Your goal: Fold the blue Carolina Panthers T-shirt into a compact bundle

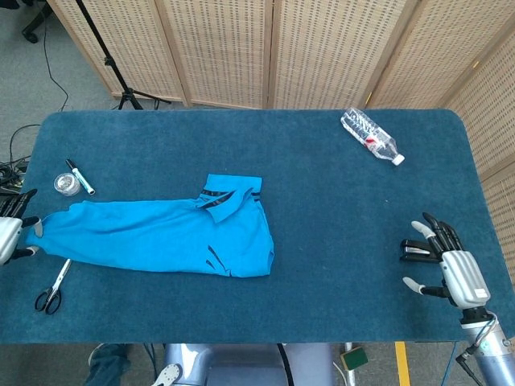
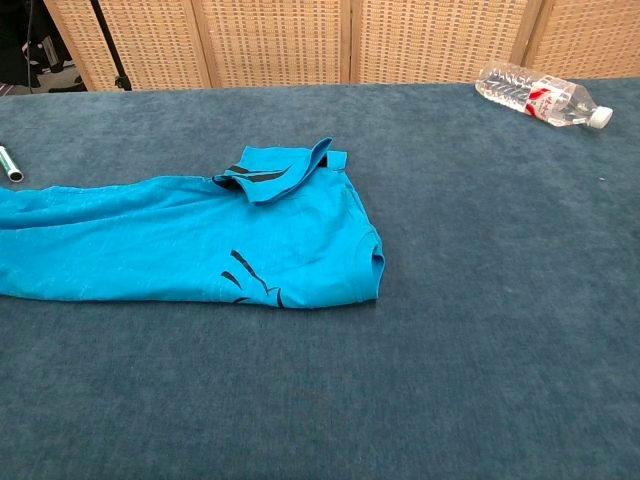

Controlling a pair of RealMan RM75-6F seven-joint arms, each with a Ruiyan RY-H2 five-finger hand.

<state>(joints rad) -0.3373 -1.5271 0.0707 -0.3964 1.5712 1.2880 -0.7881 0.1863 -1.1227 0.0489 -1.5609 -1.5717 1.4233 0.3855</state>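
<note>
A: Where do we find the T-shirt (image 1: 161, 235)?
B: Lengthwise on the tabletop (image 1: 338, 209); our left hand (image 1: 10, 233) pinches its end.
A: And our right hand (image 1: 445, 265)?
B: Fingers spread, holding nothing.

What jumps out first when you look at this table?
The bright blue shirt stands out: it lies in a long folded strip across the left half of the dark blue table, sleeves up near the middle. The left hand grips its far end at the table's left edge, while the right hand hovers with fingers spread near the right front corner, holding nothing. A water bottle lies at the far right.
</note>
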